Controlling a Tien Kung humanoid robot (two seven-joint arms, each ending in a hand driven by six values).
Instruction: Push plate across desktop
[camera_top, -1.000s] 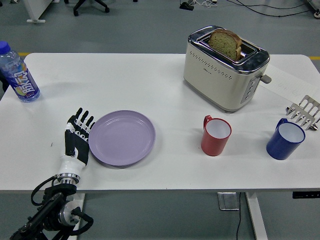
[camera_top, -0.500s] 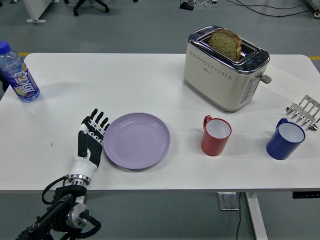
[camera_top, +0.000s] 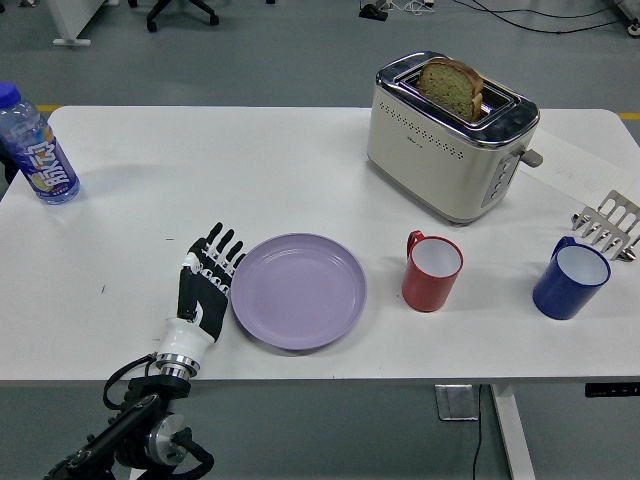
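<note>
The white table (camera_top: 250, 170) fills most of the view, its near edge running along the bottom. On its far right part stands a cream and chrome toaster (camera_top: 450, 140) with a slice of brown bread (camera_top: 452, 87) upright in one slot. The lilac plate (camera_top: 298, 290) lies flat near the table's front edge, a little left of centre, with nothing on it. The left arm comes in from the lower left corner, and the left hand (camera_top: 205, 285) lies on the tabletop with its fingers (camera_top: 222, 250) stretched out straight and side by side, holding nothing; its inner edge is against the plate's left rim, or just beside it. A clear water bottle with a blue cap and blue label (camera_top: 35, 148) stands upright at the table's far left edge, well apart from the hand. To the right of the plate, near it but apart, stands a red mug (camera_top: 432, 271), white inside, its handle turned toward the far left. Further right is a blue mug (camera_top: 571, 279), also white inside. Just behind the blue mug, at the right edge, lie metal tongs (camera_top: 608, 225), partly cut off.
</note>
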